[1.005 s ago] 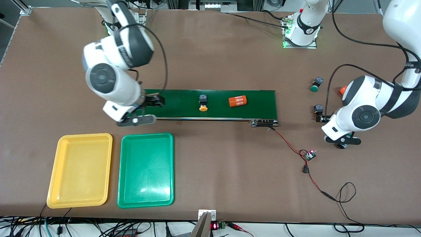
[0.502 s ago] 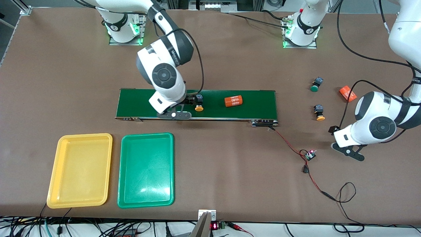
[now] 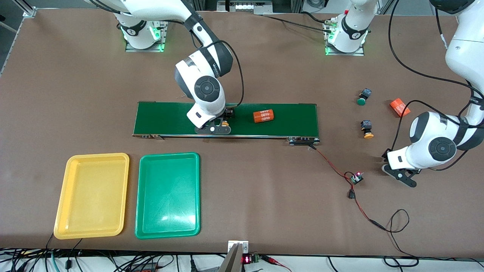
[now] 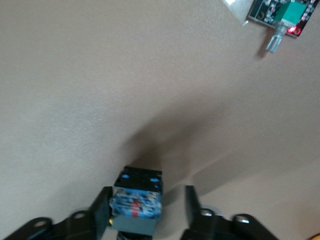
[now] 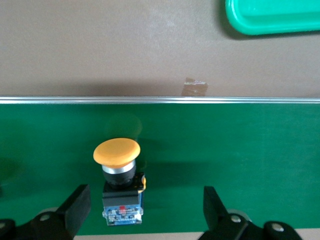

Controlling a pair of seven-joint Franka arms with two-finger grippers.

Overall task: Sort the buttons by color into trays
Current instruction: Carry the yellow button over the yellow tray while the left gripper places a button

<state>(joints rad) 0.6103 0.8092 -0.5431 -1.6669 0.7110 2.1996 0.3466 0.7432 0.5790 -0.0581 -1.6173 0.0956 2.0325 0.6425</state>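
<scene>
— Front view first. Counted what?

— Two trays: yellow tray (image 3: 60, 196) toward the right arm's end of the table, green tray (image 3: 145, 223) just beside it, both nearer the camera than the belt (image 3: 295, 117). Saw three buttons in the open. First yellow button (image 3: 225, 122) lay on the belt under the right gripper (image 3: 221, 124). Second yellow button (image 3: 366, 129) and green button (image 3: 362, 97) lay on the bare table toward the left arm's end. Two orange cylinders too: belt cylinder (image 3: 263, 116) and table cylinder (image 3: 399, 107). One circuit board (image 3: 356, 177) on red-black wires.

— Any writing?

— Read "4680" on the belt cylinder only.

— Left gripper (image 3: 401, 177)?

— Hung low over the table near the circuit board.

— Left wrist view?

— Showed a fourth button (image 4: 136, 200), blue-black body, cap colour not seen. Sat between parted fingers (image 4: 100, 210), against one, a gap at the other. Not yet gripped.

— Right wrist view?

— Fingers (image 5: 75, 205) spread wide either side of the first yellow button, touching neither. One corner of the green tray visible.
</scene>
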